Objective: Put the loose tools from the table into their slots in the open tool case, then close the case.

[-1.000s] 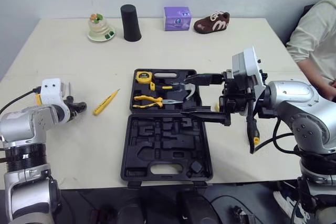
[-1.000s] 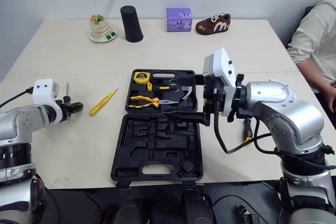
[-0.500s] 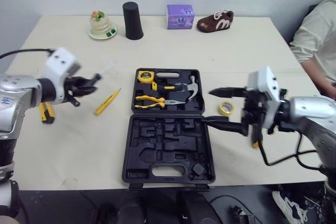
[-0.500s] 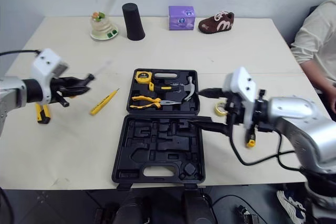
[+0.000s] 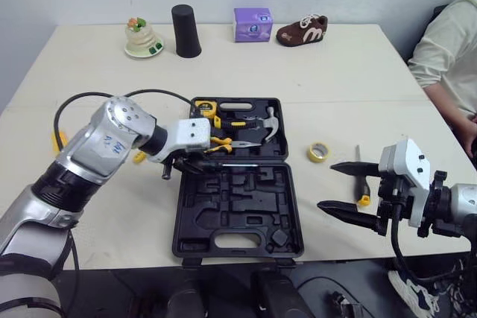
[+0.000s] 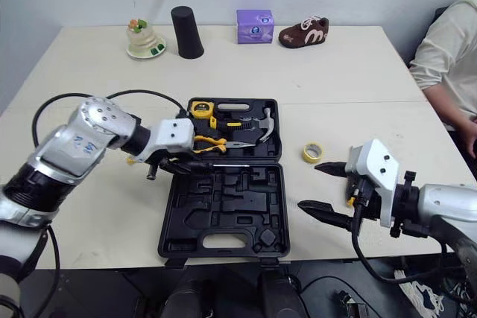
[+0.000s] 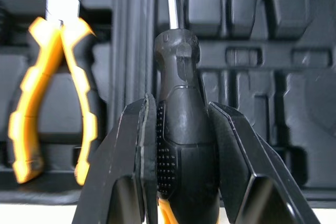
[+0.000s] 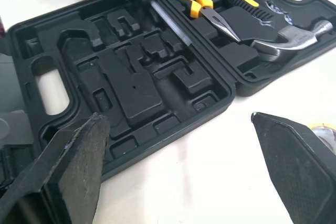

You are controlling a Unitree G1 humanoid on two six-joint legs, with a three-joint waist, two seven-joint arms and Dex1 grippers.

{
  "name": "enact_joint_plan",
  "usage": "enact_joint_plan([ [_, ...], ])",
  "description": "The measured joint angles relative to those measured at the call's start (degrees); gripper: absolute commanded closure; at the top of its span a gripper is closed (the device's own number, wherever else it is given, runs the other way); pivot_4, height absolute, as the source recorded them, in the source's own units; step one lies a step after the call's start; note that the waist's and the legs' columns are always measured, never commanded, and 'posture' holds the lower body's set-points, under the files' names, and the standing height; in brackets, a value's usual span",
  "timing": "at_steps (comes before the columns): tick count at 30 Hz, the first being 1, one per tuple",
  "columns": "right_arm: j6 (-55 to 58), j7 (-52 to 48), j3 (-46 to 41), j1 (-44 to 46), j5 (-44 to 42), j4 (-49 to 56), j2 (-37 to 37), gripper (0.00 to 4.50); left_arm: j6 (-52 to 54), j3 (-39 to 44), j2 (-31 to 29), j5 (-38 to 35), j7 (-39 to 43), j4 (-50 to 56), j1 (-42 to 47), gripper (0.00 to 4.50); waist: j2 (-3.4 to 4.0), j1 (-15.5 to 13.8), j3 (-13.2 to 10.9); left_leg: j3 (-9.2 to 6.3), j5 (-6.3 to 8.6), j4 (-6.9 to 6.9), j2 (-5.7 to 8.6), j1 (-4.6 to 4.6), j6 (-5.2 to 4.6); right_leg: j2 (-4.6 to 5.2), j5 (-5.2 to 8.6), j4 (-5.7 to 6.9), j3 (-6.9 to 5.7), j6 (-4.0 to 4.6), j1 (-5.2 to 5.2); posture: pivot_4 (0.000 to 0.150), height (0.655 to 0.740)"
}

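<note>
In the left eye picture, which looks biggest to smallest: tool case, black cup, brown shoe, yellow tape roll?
1. tool case, by far.
2. black cup and brown shoe: too alike to rank, one tall, one long.
3. yellow tape roll, smallest, though nearer the camera than those two.

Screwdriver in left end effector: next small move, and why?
Probably ease the screwdriver down into the empty moulded half beneath its shaft. The left end effector is shut on its handle, and the shaft hangs along the hinge edge of the case, not yet seated.
</note>
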State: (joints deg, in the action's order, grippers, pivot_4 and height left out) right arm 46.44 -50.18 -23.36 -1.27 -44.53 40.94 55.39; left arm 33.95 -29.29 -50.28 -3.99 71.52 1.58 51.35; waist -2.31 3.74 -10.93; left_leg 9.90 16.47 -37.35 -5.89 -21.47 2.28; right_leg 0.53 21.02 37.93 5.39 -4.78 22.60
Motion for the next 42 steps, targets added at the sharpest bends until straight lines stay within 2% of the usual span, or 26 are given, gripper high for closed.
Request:
enact_joint_plan([
  [9, 0.3, 4.2, -2.0, -3.6, -2.1, 3.1, -1.1, 0.0, -5.7, -0.7, 4.9, 4.5, 1.8, -2.8, 0.1, 3.45, 0.0, -0.6, 0.0, -0.06, 0.01, -0.15, 0.06, -0.04, -0.08, 0.01, 0.0, 0.05, 0.15, -0.01, -0.05, 0.15, 0.7386],
  [16, 0.3, 5.3, -2.1, -4.2, -2.4, 3.3, -1.1, 0.0, -5.8, -0.6, 7.1, 6.8, 1.8, -4.4, 0.6, 3.45, 0.01, -0.7, 0.0, -0.18, 0.0, -0.32, 0.06, -0.01, -0.11, 0.0, -0.02, 0.13, 0.11, -0.04, -0.17, 0.15, 0.7386],
  [18, 0.3, 5.5, -2.1, -4.2, -2.6, 3.3, -1.1, 0.0, -5.9, -0.4, 7.4, 7.3, 1.8, -4.5, 0.6, 2.44, 0.01, -0.7, 0.0, -0.2, 0.01, -0.38, 0.08, -0.01, -0.16, 0.0, -0.05, 0.14, 0.11, -0.09, -0.22, 0.15, 0.7386],
  [19, 0.3, 5.5, -2.1, -4.2, -2.8, 3.3, -1.1, 0.0, -5.7, -0.4, 7.4, 7.2, 2.3, -4.3, 0.6, 2.18, 0.01, -0.7, 0.0, -0.2, 0.01, -0.39, 0.09, -0.02, -0.18, 0.0, -0.06, 0.14, 0.12, -0.1, -0.22, 0.15, 0.7386],
  [22, 0.3, 5.7, -2.1, -4.2, -3.3, 3.3, -1.1, 0.0, -4.7, 0.0, 7.0, 6.5, 3.8, -3.7, 0.3, 0.78, 0.01, -0.7, 0.0, -0.21, 0.0, -0.4, 0.09, -0.03, -0.2, 0.0, -0.06, 0.15, 0.11, -0.11, -0.22, 0.15, 0.7386],
  [24, 0.3, 5.7, -2.1, -4.4, -3.6, 3.5, -1.1, 0.0, -4.1, 1.8, 7.0, 5.1, 4.3, -4.0, 0.2, 0.06, 0.01, -0.7, 0.0, -0.23, 0.0, -0.41, 0.08, -0.06, -0.2, 0.01, -0.06, 0.17, 0.1, -0.11, -0.19, 0.15, 0.7386],
  [28, 0.3, 5.8, -2.1, -4.9, -4.1, 3.8, -1.1, 0.0, -5.3, 10.0, 9.0, -0.4, 4.2, -7.0, 0.2, 0.06, 0.03, -0.7, 0.0, -0.26, 0.01, -0.41, 0.08, -0.08, -0.21, 0.03, -0.06, 0.15, 0.02, -0.12, -0.19, 0.15, 0.7386],
  [30, 0.2, 5.9, -2.1, -4.9, -4.1, 3.8, -1.1, 0.0, -9.2, 12.4, 11.1, -1.9, 3.6, -9.9, -0.8, 0.64, 0.03, -0.7, 0.0, -0.26, 0.01, -0.45, 0.08, -0.09, -0.22, 0.03, -0.06, 0.17, -0.02, -0.12, -0.2, 0.15, 0.7386],
  [31, 0.2, 5.9, -2.1, -4.9, -4.1, 3.8, -1.1, 0.0, -11.9, 13.6, 12.5, -2.8, 3.2, -11.9, -1.9, 0.7, 0.03, -0.7, 0.0, -0.27, 0.01, -0.47, 0.08, -0.09, -0.22, 0.06, -0.06, 0.17, -0.03, -0.12, -0.19, 0.15, 0.7386],
  [32, 0.2, 5.9, -1.9, -4.8, -4.0, 3.7, -1.1, 0.0, -14.4, 14.6, 13.8, -3.5, 3.1, -14.3, -3.0, 1.29, 0.04, -0.7, 0.0, -0.28, 0.01, -0.47, 0.06, -0.1, -0.22, 0.07, -0.07, 0.16, -0.01, -0.12, -0.2, 0.15, 0.7386],
  [33, 0.1, 6.0, -1.8, -4.7, -4.0, 3.7, -1.1, 0.0, -16.3, 15.4, 14.8, -4.2, 3.2, -16.6, -3.9, 1.59, 0.03, -0.6, 0.0, -0.26, 0.01, -0.5, 0.06, -0.1, -0.22, 0.06, -0.06, 0.2, -0.04, -0.12, -0.17, 0.15, 0.7386],
  [36, 0.1, 6.0, -1.6, -4.1, -4.0, 3.7, -1.1, 0.0, -20.3, 16.6, 17.3, -5.4, 3.8, -23.3, -5.7, 2.94, 0.03, -0.5, 0.0, -0.25, 0.01, -0.49, 0.04, -0.13, -0.22, 0.03, -0.06, 0.21, -0.09, -0.11, -0.13, 0.15, 0.7386],
  [39, 0.1, 6.0, -1.2, -3.7, -4.0, 3.6, -1.1, 0.0, -22.5, 17.0, 18.3, -5.3, 3.8, -25.0, -6.1, 4.29, 0.03, -0.6, 0.0, -0.26, 0.01, -0.47, 0.06, -0.16, -0.22, 0.03, -0.06, 0.18, -0.1, -0.11, -0.13, 0.15, 0.7386],
  [42, 0.1, 6.0, -0.7, -3.7, -4.0, 3.6, -1.1, 0.0, -24.0, 16.9, 19.3, -4.8, 3.5, -25.4, -6.7, 4.4, 0.03, -0.6, 0.0, -0.26, 0.03, -0.49, 0.09, -0.17, -0.24, 0.03, -0.07, 0.18, -0.1, -0.12, -0.14, 0.15, 0.7386],
])
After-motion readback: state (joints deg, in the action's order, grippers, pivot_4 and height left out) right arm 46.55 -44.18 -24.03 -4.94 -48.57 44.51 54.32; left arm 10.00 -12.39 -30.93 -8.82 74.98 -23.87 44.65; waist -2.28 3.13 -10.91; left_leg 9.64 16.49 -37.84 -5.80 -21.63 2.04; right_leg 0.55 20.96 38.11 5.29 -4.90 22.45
